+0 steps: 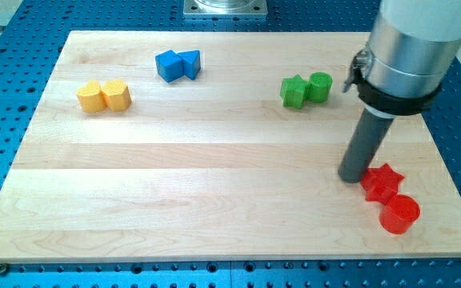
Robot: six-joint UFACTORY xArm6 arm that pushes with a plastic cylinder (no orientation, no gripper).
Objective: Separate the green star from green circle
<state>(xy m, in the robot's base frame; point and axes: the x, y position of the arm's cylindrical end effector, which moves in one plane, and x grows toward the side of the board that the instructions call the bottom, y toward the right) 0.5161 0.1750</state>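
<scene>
Your end effector is a plain rod with nothing to clench; my tip (351, 177) rests on the worktop (214, 184), touching or just beside the red star (382, 182), with the red cylinder (399, 214) below that. Well above the tip, toward the view's top, the green star (294, 91) sits touching the green circle (320, 86). Farther left you see two blue blocks (178, 65) and two yellow blocks (104, 96).
</scene>
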